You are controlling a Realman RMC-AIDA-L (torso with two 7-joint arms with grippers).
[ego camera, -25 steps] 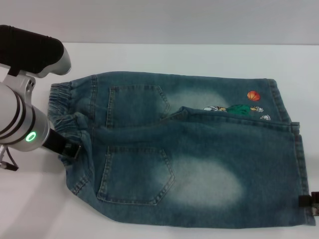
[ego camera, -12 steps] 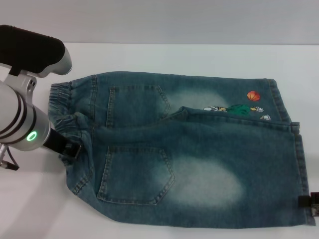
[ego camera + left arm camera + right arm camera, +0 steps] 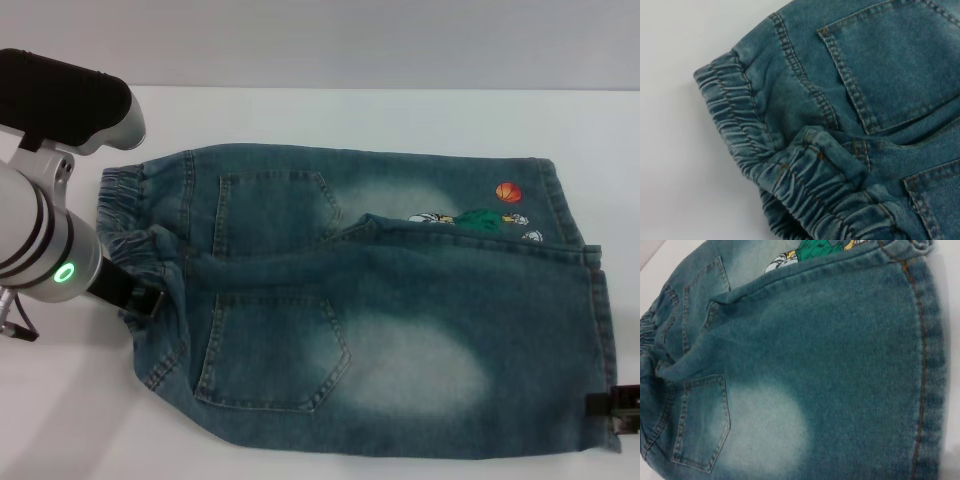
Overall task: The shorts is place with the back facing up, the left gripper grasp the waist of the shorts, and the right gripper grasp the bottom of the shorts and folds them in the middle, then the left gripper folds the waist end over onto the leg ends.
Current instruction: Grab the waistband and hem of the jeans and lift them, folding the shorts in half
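shorts [image 3: 380, 310] folded lengthwise, left pincer [image 3: 140, 298] clamped on waist [image 3: 135, 215], right pincer [image 3: 615, 410] at hem corner, grip unclear

Lab-like setup — bare white table [image 3: 400, 115], plain wall [image 3: 350, 40]

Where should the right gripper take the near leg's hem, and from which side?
Judging from the head view: take the stitched hem of the near leg on the shorts, coming in from the robot's right, where the right gripper sits at the hem's near corner. The hem lies flat and straight along that edge, so a low, level pinch should catch it. The left gripper is at the waistband.
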